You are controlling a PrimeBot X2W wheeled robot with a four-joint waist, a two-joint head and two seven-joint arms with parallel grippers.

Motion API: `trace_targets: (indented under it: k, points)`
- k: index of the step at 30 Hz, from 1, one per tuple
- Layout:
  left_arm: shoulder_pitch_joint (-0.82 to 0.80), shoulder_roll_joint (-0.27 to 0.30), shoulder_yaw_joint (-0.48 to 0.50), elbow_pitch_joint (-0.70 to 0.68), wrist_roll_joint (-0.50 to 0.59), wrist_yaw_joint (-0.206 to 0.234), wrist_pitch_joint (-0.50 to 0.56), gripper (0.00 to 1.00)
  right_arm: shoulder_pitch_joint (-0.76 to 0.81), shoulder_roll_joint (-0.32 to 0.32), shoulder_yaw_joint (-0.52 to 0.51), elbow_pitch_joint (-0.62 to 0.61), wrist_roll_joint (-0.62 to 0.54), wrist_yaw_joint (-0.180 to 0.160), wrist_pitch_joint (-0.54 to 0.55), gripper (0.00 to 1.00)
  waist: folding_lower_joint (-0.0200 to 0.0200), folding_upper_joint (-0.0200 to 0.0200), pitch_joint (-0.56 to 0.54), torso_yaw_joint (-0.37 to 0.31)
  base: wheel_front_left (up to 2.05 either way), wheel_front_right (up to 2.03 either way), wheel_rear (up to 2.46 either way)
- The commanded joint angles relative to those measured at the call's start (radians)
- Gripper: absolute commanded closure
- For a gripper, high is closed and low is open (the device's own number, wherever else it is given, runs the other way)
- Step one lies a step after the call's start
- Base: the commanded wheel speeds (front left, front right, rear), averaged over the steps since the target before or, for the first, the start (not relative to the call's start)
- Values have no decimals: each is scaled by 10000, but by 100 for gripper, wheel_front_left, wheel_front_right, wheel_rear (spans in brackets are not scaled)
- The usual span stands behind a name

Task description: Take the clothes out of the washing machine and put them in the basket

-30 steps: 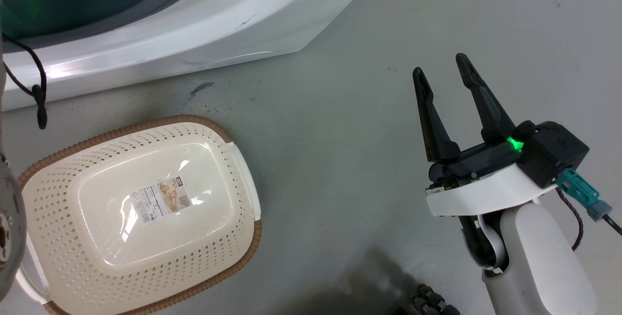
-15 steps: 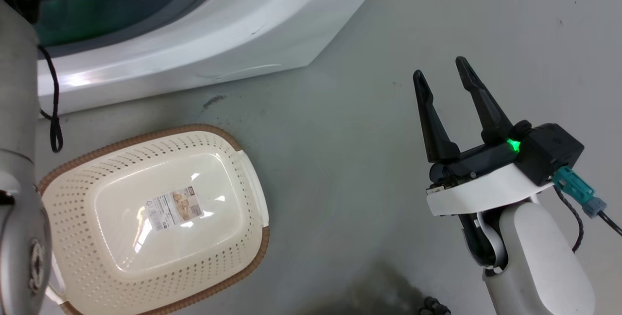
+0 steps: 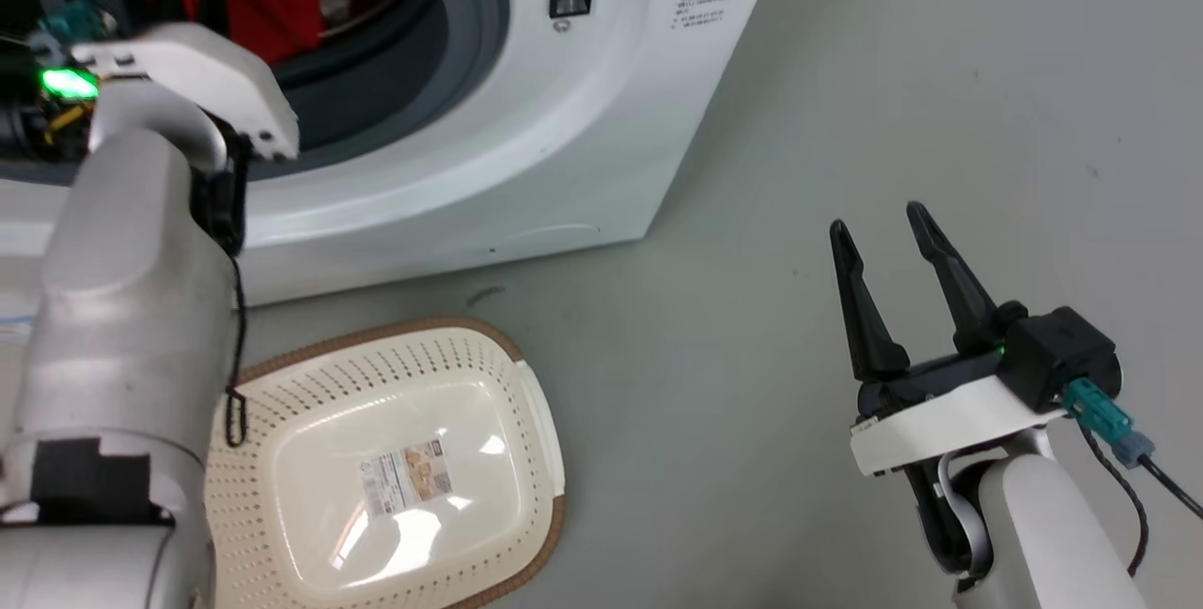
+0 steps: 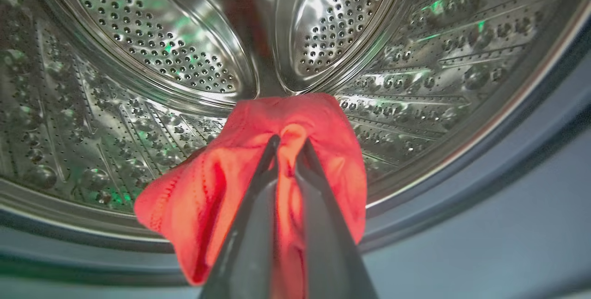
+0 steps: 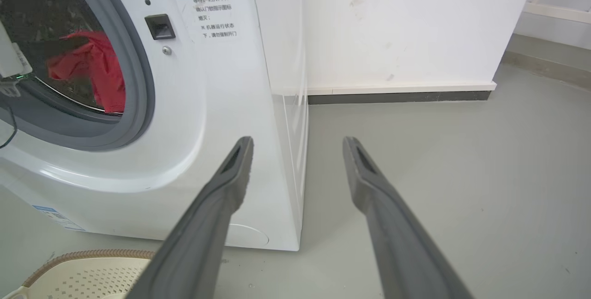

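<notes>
Now the head camera has tilted upward, so the washing machine [image 3: 564, 139], which showed only its lower front a moment ago, shows its open mouth and grey rubber ring [image 3: 475, 26]; the shift is the camera's, not the machine's. The real news is the left arm; its pale forearm [image 3: 132, 289], earlier confined to the frame's edge, rises in front of the machine and reaches into the opening. Inside, the left gripper [image 4: 289, 141] is clenched on a fold of the clothes [image 4: 208, 188]; the red garment drapes around both fingers and hangs before the steel drum [image 4: 161, 36], near the machine's mouth rather than deep at its back; the right wrist view shows the same red cloth hanging just inside the ring. The right gripper [image 3: 876, 217] keeps the spread pose it had before, fingers apart and grasping nothing, beyond the machine's corner on the robot's right, above the floor [image 3: 752, 167]. The basket [image 3: 291, 402] sits on the floor just in front of the machine, below the opening, with nothing red in it yet. By this evidence the grasp is made and the pull-out is the step in hand; the task looks barely begun; whether more garments lie lower in the drum cannot be told.
</notes>
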Motion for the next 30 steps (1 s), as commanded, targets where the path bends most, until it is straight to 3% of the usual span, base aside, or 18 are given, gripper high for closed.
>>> trace_targets:
  k: [1, 16, 30]
  points:
    - [405, -96, 25, -287, -20, -90, -72, 100, 196, 8, -85, 68, -82, -7, -25, 0, 0, 0, -625, 341, 0, 0, 0]
    - [4786, -1021, 1248, -4791, 27, -212, -87, 100, 1428, 6, -501, 336, -404, -5, 92, 0, 0, 0, -2920, 938, 0, 0, 0]
    - [7797, -1873, 1188, -9580, 493, -108, -67, 100, 2306, 8, -988, -256, -532, -5, 507, 0, 0, 0, -3840, 1550, 0, 0, 0]
